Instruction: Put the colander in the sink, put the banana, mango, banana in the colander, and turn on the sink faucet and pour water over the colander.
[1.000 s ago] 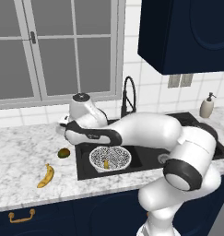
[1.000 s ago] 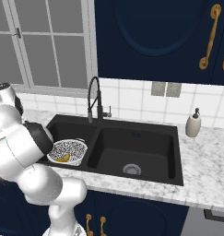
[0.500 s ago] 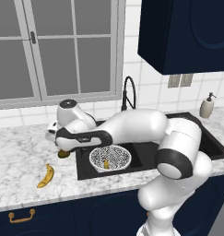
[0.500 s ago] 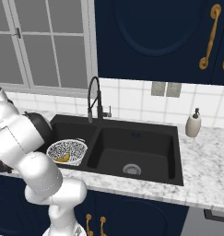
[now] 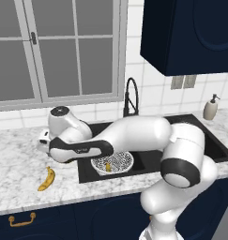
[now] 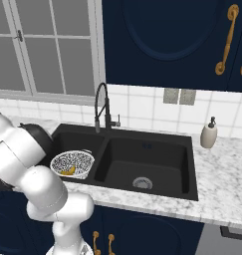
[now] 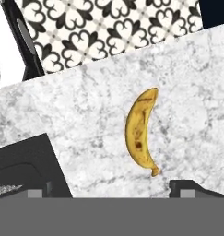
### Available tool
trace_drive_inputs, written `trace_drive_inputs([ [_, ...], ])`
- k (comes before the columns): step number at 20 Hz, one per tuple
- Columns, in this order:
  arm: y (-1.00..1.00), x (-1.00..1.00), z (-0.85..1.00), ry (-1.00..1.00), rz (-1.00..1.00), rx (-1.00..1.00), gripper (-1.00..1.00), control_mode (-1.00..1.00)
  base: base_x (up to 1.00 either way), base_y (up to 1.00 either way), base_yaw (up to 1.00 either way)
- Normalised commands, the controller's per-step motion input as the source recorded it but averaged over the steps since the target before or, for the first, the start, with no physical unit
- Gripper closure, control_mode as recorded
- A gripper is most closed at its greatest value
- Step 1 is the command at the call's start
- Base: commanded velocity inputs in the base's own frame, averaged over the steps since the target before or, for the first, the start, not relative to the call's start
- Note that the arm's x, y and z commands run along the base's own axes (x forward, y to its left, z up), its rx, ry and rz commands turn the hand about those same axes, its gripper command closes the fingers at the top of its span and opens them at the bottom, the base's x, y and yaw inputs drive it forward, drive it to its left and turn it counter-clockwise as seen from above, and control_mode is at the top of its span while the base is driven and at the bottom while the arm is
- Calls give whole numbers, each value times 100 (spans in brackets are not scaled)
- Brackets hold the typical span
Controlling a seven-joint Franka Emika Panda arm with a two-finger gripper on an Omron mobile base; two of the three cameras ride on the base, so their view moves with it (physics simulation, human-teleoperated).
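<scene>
**Open claw hangs over the counter banana**

The colander [image 5: 112, 162] already sits in the left basin of the sink [image 6: 157, 164], with one banana piece lying inside it, so the fruit-loading step is partly done. A second banana [image 7: 141, 131] lies flat on the marble counter [image 7: 85, 110], and in the hand view it sits just ahead of the claw [image 7: 113, 191], between the lines of the two finger tips and a little toward the right one. That placement reads as a line-up for a pick from above.

The claw stands wide open and holds nothing; its dark tips rise apart at the bottom of the hand view. The corner of the black sink shows beside the left tip.

The arm [image 5: 134, 136] reaches from the base across the front of the sink toward the counter on the left, forearm low and nearly level, wrist bent so the hand looks down at the marble. The mango cannot be made out. The sink faucet [image 6: 101, 107] stands behind the basins, well away from the claw.
</scene>
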Motion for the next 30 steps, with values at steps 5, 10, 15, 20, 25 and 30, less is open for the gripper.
trace_drive_inputs([
  [5, 27, -38, -22, 0, 2, 0, -100, -100, 0, 0, 0],
  [10, 24, 1, -50, 9, 0, 0, -100, -100, 0, 0, 0],
  [15, 44, 0, -34, 3, 1, -2, -100, -100, 0, 0, 0],
  [20, 32, 1, -31, 5, 1, -10, -100, -100, 0, 0, 0],
  [25, 31, 0, -25, 6, 0, -15, -100, -100, 0, 0, 0],
  [30, 13, 0, -24, 2, 1, -11, -100, -100, 0, 0, 0],
])
